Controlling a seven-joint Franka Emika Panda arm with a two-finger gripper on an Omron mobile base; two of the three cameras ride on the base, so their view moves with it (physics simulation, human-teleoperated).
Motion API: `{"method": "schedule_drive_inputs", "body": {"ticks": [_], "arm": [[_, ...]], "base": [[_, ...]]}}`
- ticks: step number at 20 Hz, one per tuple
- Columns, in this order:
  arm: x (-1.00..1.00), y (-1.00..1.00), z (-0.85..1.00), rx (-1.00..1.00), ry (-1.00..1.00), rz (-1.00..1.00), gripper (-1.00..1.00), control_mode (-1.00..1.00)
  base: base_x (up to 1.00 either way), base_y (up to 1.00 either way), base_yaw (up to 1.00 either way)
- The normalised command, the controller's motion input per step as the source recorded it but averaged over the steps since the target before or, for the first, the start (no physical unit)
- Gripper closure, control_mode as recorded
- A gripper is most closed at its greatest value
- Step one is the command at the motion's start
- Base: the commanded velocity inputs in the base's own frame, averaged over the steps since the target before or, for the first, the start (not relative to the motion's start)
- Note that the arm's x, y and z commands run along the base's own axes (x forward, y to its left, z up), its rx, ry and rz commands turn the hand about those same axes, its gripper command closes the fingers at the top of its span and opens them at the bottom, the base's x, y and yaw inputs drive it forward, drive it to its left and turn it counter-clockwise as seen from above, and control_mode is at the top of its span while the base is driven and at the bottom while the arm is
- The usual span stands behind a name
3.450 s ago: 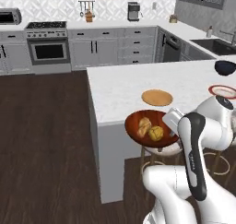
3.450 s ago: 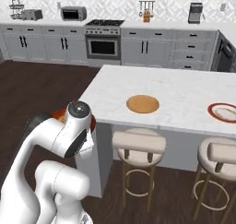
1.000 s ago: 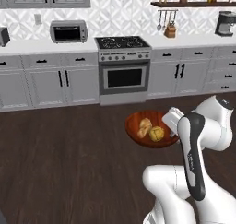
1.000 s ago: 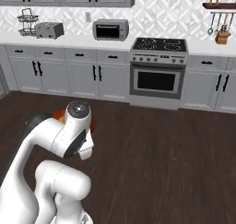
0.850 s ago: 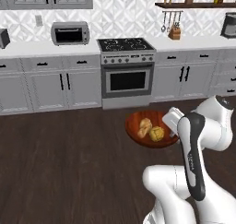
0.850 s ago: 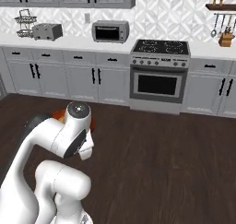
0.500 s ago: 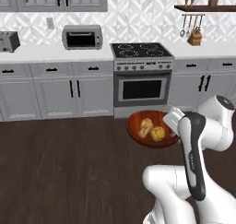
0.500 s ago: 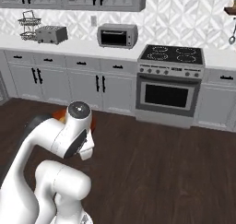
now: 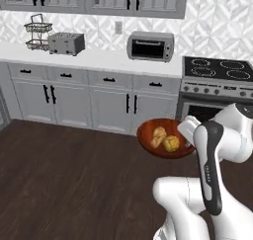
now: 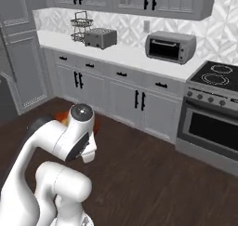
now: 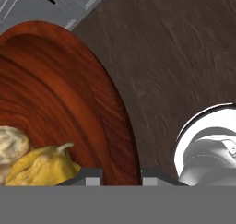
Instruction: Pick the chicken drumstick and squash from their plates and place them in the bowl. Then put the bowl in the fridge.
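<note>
The reddish-brown bowl [image 9: 147, 132] hangs in the air over the dark wood floor, held by its right rim. My gripper [image 9: 190, 131] is shut on that rim; in the hand view the rim passes between the two fingertips of the gripper [image 11: 120, 178]. Inside the bowl [image 11: 69, 89] lie the pale tan chicken drumstick [image 9: 158, 136] and the yellow-orange squash [image 9: 171, 143], touching each other. The hand view shows the drumstick [image 11: 9, 144] at the left edge with the squash [image 11: 41, 165] beside it. A tall grey panelled front, a cabinet, stands at the far left. The plates are out of view.
A run of grey base cabinets [image 9: 74, 100] with a white counter carries a toaster [image 9: 65, 43], a wire rack [image 9: 38, 30] and a toaster oven [image 9: 150, 46]. A stove with an oven [image 9: 217, 81] stands to the right. Open dark floor [image 9: 64, 184] lies in front.
The whole picture has slid right, so the base has turned left; the stove is now at the right and the toaster has come into view. The bowl stays held the same way.
</note>
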Motion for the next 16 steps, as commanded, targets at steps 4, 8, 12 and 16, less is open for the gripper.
{"method": "schedule_drive_inputs", "body": {"ticks": [4,8,12,16], "arm": [[0.00,0.00,0.00,0.00,0.00,0.00,1.00,1.00],[0.00,0.00,0.00,0.00,0.00,0.00,1.00,1.00],[0.00,0.00,0.00,0.00,0.00,0.00,1.00,1.00],[0.00,0.00,0.00,0.00,0.00,0.00,1.00,1.00]], "base": [[0.91,-0.16,0.72],[0.75,-0.18,0.75],[0.72,-0.13,0.75],[0.75,-0.07,0.73]]}}
